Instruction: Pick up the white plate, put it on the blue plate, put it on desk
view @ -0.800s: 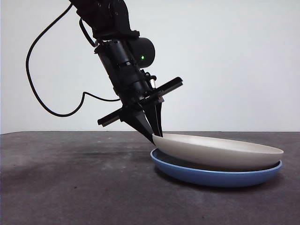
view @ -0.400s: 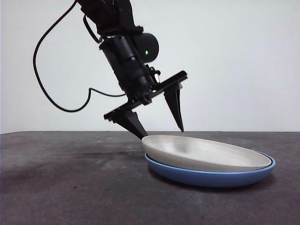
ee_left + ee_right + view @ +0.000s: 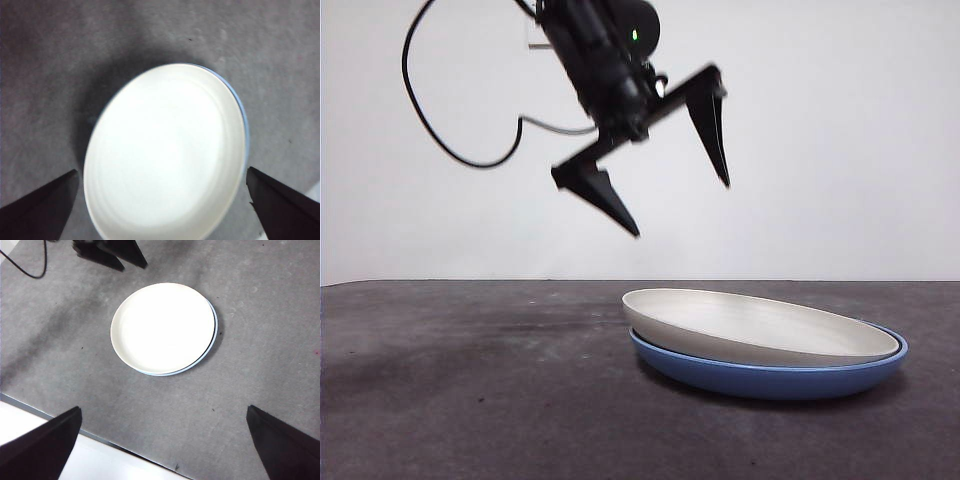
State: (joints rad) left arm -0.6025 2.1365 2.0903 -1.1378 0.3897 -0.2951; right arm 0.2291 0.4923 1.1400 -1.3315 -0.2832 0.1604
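So the white plate (image 3: 760,328) is sitting nested inside the blue plate (image 3: 770,374), and the pair rests on the desk (image 3: 470,400) with nothing gripping either one. It's not perfectly centred: in the front view the white one looks a touch tilted, its rim riding higher on one side, and in the left wrist view only a thin crescent of blue peeks out along one edge, so I'd guess it got set down slightly off to one side. The left gripper (image 3: 675,185) hangs in the air above and a bit to the side of the stack, jaws spread wide apart and empty, clear of the rim, which makes sense if it has just let go of the white plate and is rising away. The right gripper (image 3: 160,440) is parked high and well back over the near part of the desk, jaws wide apart too, holding nothing, just looking down on the whole scene. My read: the stacking part is done, and what's left is just moving the left arm away. That low rim looks fiddly to pinch.
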